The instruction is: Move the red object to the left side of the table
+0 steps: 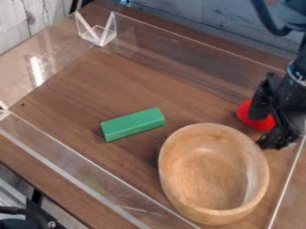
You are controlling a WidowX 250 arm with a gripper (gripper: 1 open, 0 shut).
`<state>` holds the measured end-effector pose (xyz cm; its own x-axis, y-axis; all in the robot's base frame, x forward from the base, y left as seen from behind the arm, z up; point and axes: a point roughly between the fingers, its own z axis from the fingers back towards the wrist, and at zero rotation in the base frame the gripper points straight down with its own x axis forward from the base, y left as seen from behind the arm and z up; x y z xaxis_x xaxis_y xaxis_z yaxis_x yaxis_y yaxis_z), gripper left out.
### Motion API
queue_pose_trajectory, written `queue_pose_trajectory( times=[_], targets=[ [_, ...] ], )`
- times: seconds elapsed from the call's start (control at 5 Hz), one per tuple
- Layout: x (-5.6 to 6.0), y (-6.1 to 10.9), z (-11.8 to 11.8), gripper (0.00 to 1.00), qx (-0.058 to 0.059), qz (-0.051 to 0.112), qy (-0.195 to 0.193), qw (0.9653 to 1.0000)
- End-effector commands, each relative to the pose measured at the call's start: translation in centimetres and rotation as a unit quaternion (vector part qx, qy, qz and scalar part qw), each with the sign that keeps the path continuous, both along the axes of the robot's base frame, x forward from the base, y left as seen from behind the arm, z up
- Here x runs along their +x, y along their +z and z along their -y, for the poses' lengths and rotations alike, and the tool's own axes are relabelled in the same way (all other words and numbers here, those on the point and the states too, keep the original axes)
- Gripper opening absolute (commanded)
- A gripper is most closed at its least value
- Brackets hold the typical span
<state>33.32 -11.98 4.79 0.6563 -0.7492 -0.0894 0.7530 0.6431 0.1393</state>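
The red object [250, 113] sits on the table [143, 76] near its right wall, just beyond the wooden bowl's far rim. My black gripper [270, 119] is down over its right side with the jaws spread open, one finger behind it and one in front. The arm covers part of the red object, and I cannot tell whether a finger touches it.
A large wooden bowl [216, 175] fills the front right corner. A green rectangular block [131, 123] lies left of the bowl. Low clear acrylic walls [42, 148] edge the tabletop, and a clear triangular stand [96, 29] sits at the back left.
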Motion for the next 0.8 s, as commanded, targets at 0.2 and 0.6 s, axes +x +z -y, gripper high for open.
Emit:
queue_pose_trajectory(
  times=[0.2,0.6],
  targets=[
    [1.8,2.0,-2.1,1.0,0.0,0.027,0.028,0.9993],
    [2.7,3.9,-2.4,1.0,0.002,0.036,0.07,0.9969]
  ],
)
